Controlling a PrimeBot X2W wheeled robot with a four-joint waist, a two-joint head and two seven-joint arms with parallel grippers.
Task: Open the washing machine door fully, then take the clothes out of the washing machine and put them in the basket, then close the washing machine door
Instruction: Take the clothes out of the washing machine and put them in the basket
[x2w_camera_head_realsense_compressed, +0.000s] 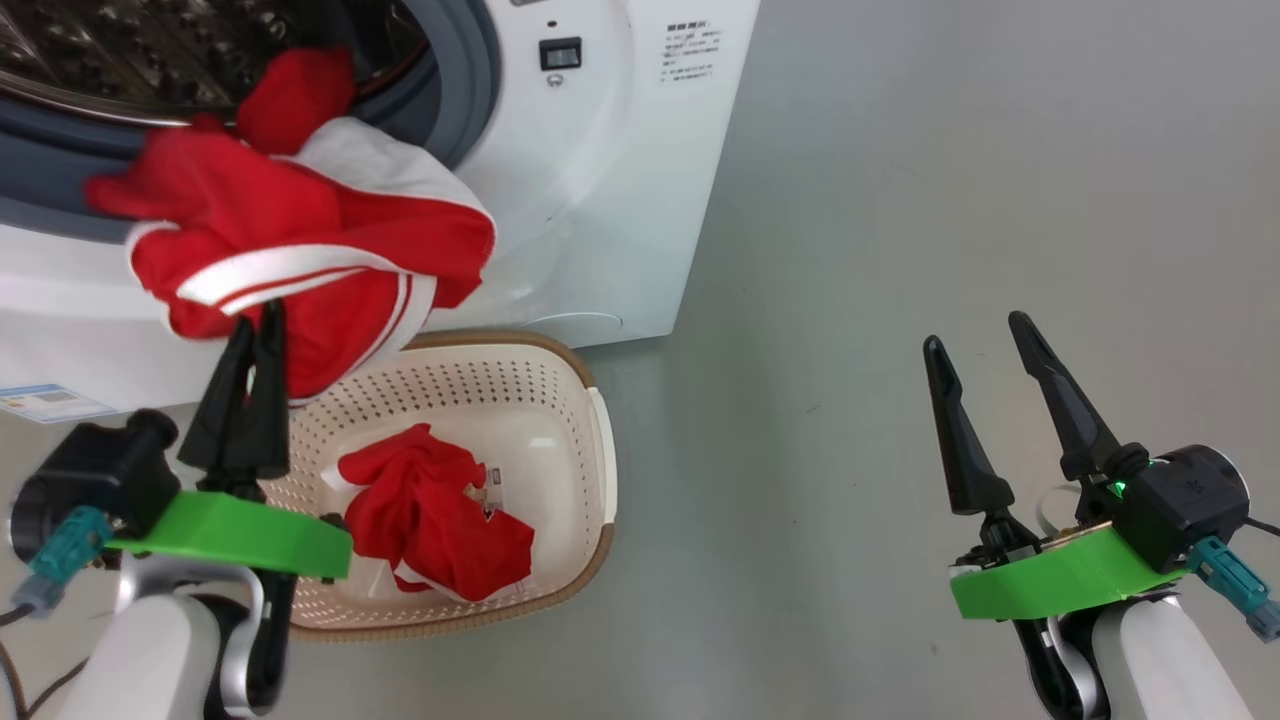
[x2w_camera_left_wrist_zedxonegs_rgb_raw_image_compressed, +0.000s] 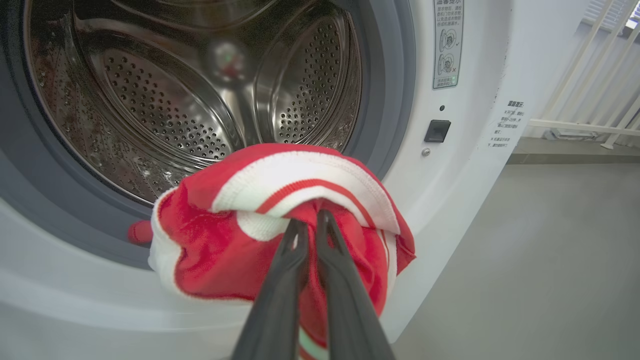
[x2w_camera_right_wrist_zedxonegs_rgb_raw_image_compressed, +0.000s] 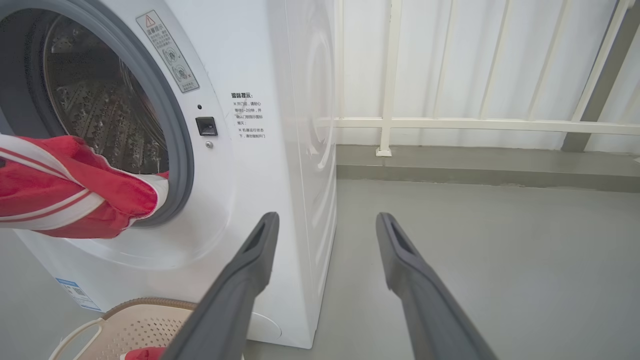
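A red striped garment (x2w_camera_head_realsense_compressed: 300, 240) is gripped by the left gripper (x2w_camera_head_realsense_compressed: 258, 318) at the mouth of the washing machine (x2w_camera_head_realsense_compressed: 600, 150), over the left side of the basket (x2w_camera_head_realsense_compressed: 592, 470), where a second garment (x2w_camera_head_realsense_compressed: 430, 510) lies. The right gripper (x2w_camera_head_realsense_compressed: 975, 330) is held open, far right.

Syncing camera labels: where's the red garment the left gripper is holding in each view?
Head view: red garment upper left, hanging out of the washing machine, pinched by the left gripper.
Left wrist view: red garment centre-bottom, around the gripper's tips.
Right wrist view: red garment at the left edge, mid-height.
Shared landmark: black latch socket on the machine's front, right of the opening.
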